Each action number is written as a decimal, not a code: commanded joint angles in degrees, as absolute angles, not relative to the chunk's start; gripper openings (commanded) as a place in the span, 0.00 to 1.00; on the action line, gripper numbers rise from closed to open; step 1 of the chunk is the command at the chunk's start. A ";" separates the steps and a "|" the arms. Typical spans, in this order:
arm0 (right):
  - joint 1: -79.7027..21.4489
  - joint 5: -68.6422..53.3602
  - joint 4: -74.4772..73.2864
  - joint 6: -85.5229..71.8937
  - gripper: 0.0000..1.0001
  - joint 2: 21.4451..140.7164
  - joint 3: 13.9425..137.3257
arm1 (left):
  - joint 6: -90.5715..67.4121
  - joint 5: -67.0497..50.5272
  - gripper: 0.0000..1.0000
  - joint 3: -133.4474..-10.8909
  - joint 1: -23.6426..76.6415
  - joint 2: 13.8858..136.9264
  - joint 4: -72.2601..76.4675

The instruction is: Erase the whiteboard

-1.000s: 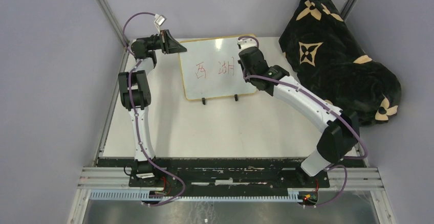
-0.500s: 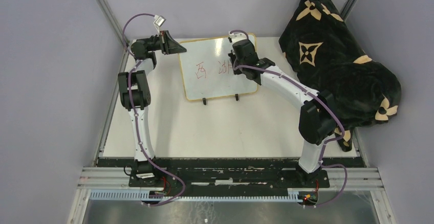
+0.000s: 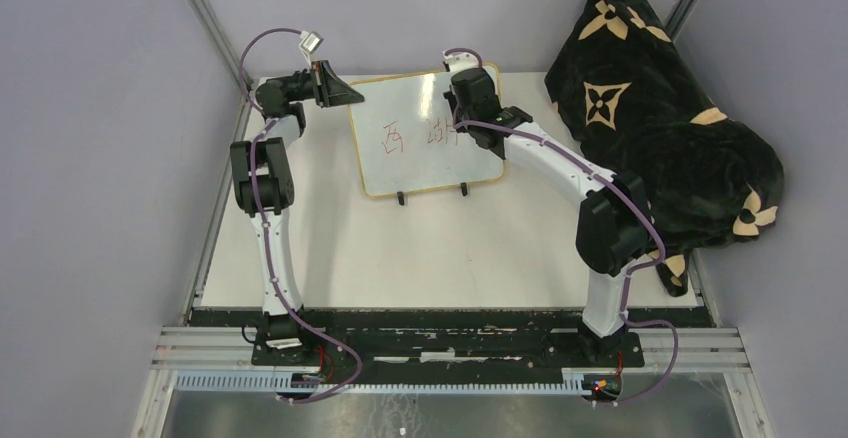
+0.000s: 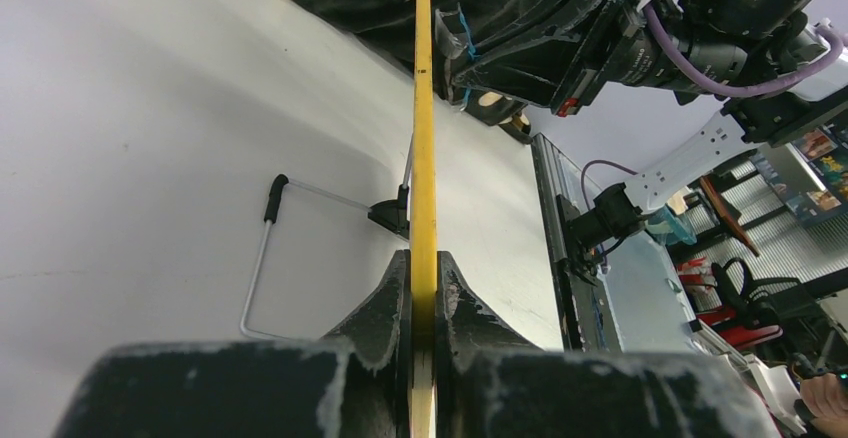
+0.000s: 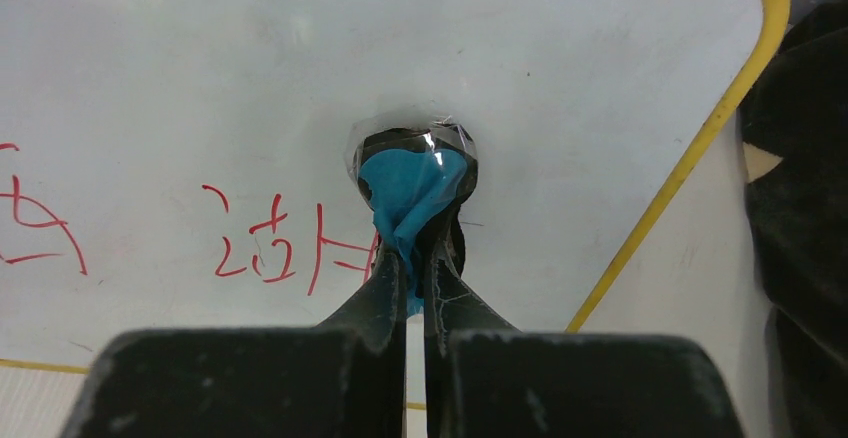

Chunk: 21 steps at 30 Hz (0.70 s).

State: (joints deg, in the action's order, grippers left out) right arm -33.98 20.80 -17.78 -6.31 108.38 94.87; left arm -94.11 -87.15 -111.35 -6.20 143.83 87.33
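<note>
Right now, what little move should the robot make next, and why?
Probably drag the blue wad sideways over the red characters. The right gripper is shut on the wad, pressing it on the whiteboard just beside the writing, which is unerased, while the left gripper clamps the board's edge.

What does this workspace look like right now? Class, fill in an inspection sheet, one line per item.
Surface: white table, carrying the board.
Job's things: whiteboard, yellow frame, red writing not yet erased.
Clutter: black patterned blanket heaped at the right.
Grippers: left gripper shut on the whiteboard's edge; right gripper shut on a blue wad at the board's face.
Cables: purple cables run along both arms.
Surroundings: grey walls; part of the room beyond also seen.
</note>
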 commanded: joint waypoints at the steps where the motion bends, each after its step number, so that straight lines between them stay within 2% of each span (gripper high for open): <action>1: -33.42 22.69 -14.96 -4.59 0.01 110.38 98.67 | -93.99 -93.69 0.03 -111.17 -6.54 140.41 99.08; 9: -33.84 15.41 -15.25 -8.30 0.01 112.88 100.02 | -94.47 -93.69 0.03 -110.98 -6.33 139.91 99.07; 21: -41.11 15.76 -15.82 -8.71 0.01 116.10 103.09 | -94.42 -93.69 0.03 -109.95 -5.27 138.77 99.06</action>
State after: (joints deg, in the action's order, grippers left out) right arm -38.41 17.74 -17.21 -7.68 114.45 99.79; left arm -94.13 -87.55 -110.50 -6.24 142.87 87.31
